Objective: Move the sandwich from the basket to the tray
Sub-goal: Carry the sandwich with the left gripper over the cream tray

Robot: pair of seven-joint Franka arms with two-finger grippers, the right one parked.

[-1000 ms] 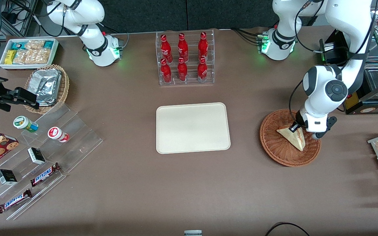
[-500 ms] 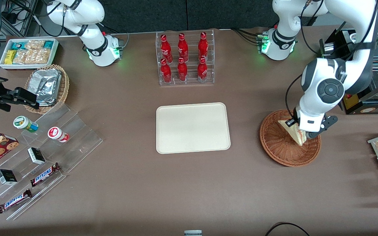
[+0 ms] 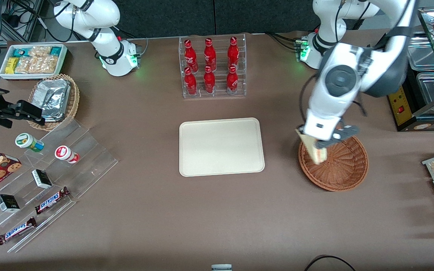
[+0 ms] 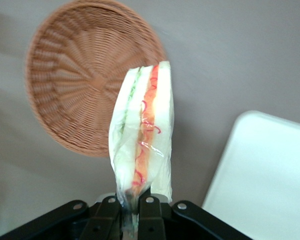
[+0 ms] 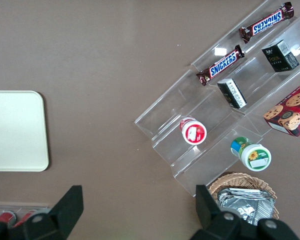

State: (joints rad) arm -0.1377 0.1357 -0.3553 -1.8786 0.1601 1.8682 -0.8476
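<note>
My left gripper (image 3: 317, 142) (image 4: 131, 210) is shut on the sandwich (image 3: 314, 148) (image 4: 142, 135), a wrapped wedge of white bread with a red-orange filling stripe, pinched at its narrow end. It hangs in the air over the rim of the reddish-brown wicker basket (image 3: 341, 169) (image 4: 75, 85), on the tray's side. The basket holds nothing else. The cream rectangular tray (image 3: 220, 146) (image 4: 265, 180) (image 5: 15, 131) lies flat at the table's middle, bare, a short gap from the basket.
A clear rack of red bottles (image 3: 212, 67) stands farther from the front camera than the tray. Toward the parked arm's end are a tan basket of foil packets (image 3: 55, 99), a white snack bin (image 3: 32, 60) and clear steps with snacks (image 3: 47, 180). Metal trays (image 3: 433, 75) flank the working arm.
The gripper has lifted the sandwich out of the basket's bowl and carried it toward the tray, now over the basket's rim. The arm has swung the same way.
</note>
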